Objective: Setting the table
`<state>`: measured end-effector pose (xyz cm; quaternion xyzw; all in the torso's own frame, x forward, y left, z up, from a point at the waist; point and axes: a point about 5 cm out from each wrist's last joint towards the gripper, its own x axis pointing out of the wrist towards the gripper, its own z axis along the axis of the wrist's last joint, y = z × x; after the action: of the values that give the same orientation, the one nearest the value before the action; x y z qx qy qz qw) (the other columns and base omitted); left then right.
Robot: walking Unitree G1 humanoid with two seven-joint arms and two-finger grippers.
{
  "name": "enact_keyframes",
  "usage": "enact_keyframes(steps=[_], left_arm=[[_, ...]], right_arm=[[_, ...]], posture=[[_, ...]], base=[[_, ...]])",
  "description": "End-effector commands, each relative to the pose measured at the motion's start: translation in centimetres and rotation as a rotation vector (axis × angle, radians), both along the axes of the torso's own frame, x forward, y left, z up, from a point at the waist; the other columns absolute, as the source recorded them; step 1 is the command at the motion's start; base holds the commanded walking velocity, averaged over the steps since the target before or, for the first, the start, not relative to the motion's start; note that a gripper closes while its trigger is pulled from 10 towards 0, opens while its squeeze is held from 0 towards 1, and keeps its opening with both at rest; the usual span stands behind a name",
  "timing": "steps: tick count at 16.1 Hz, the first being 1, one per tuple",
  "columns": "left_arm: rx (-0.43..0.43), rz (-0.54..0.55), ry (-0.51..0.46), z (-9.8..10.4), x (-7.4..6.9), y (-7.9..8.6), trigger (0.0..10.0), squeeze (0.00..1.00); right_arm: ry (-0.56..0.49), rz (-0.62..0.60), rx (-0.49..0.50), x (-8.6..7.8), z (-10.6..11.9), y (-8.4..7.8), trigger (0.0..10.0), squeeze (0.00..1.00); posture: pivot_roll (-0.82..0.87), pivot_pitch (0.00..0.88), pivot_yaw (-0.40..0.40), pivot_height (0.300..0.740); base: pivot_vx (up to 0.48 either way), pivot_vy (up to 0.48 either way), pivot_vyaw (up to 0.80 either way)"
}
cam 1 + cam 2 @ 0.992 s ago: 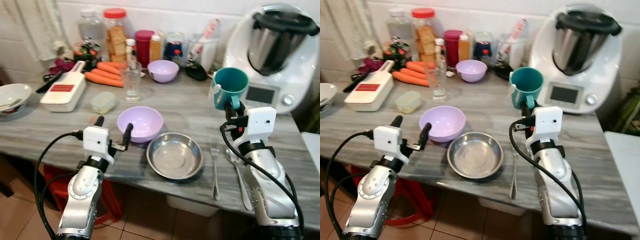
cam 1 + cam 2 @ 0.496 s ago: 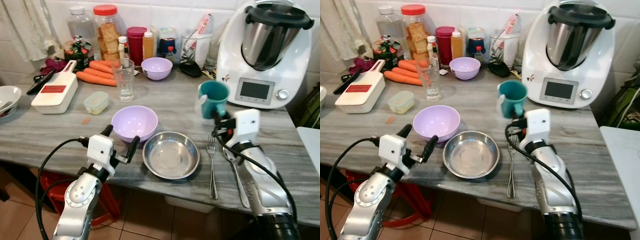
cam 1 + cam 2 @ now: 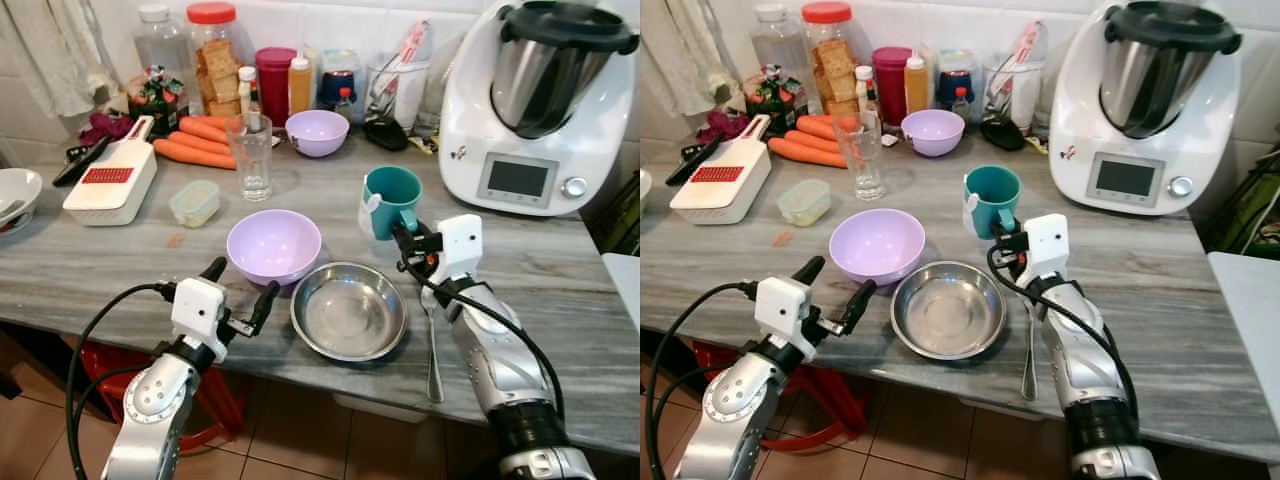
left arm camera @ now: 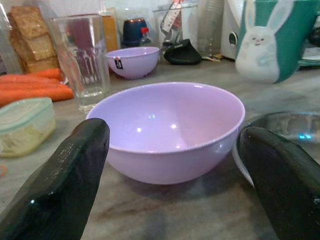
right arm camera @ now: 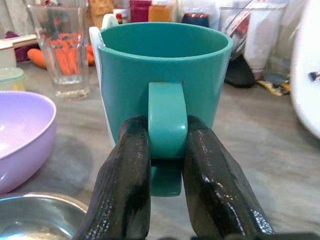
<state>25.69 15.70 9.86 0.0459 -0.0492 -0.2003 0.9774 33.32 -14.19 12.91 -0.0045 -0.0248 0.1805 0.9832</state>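
Observation:
My right gripper (image 3: 405, 236) is shut on the handle of a teal mug (image 3: 390, 198) with a white rabbit on its side. The mug is upright, low at the grey counter just behind the steel bowl (image 3: 348, 312). In the right wrist view both fingers (image 5: 125, 175) clamp the mug's handle (image 5: 167, 117). A large lilac bowl (image 3: 273, 244) stands left of the steel bowl. My left gripper (image 3: 240, 286) is open at the counter's front edge, its fingers (image 4: 65, 185) short of the lilac bowl (image 4: 170, 130). A fork (image 3: 432, 345) lies right of the steel bowl.
A white kitchen machine (image 3: 535, 110) fills the back right. A drinking glass (image 3: 250, 155), a small lilac bowl (image 3: 317, 132), carrots (image 3: 195, 152), a white grater (image 3: 108, 180), a small plastic tub (image 3: 194, 202) and jars crowd the back left. A white bowl (image 3: 15, 195) sits far left.
My right gripper has carried the teal mug down and to the left, to behind the steel bowl. The camera has shifted too. The left gripper stays open near the lilac bowl.

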Motion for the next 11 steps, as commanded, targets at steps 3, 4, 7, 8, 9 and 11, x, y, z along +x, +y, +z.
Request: enact_keyframes(steps=[3, 4, 7, 8, 9, 11], left_arm=[[-0.002, -0.018, -0.001, 0.4, -0.3, 0.1, 10.0, 0.00], [-0.011, -0.033, 0.003, 0.4, -0.4, 0.1, 10.0, 0.00], [-0.052, -0.121, 0.020, 0.7, -1.0, -0.2, 10.0, 0.00], [-0.063, -0.157, 0.031, 0.8, -1.1, -0.3, 10.0, 0.00], [-0.058, -0.168, 0.034, 0.8, -1.2, -0.3, 10.0, 0.00], [-0.058, -0.186, 0.045, 0.8, -1.2, -0.3, 10.0, 0.00]], right_arm=[[0.002, -0.002, 0.001, 0.8, -0.2, 0.1, 10.0, 0.00], [0.014, -0.007, -0.002, 0.8, -0.6, 0.0, 10.0, 0.00], [0.029, -0.015, -0.014, 0.8, -1.3, -0.3, 10.0, 0.00], [0.035, -0.019, -0.017, 0.7, -1.6, -0.5, 10.0, 0.00], [0.039, -0.020, -0.018, 0.7, -1.8, -0.6, 10.0, 0.00], [0.042, -0.019, -0.016, 0.7, -2.1, -0.6, 10.0, 0.00]], posture=[[0.02, 0.037, -0.018, 0.740], [0.03, 0.041, -0.018, 0.740], [0.03, 0.044, -0.019, 0.740], [0.03, 0.044, -0.019, 0.740], [0.03, 0.044, -0.019, 0.740], [0.03, 0.044, -0.019, 0.740]], base=[[0.000, 0.000, 0.00], [0.000, 0.000, 0.00], [0.000, 0.000, 0.00], [0.000, 0.000, 0.00], [0.000, 0.000, 0.00], [0.000, 0.000, 0.00]])
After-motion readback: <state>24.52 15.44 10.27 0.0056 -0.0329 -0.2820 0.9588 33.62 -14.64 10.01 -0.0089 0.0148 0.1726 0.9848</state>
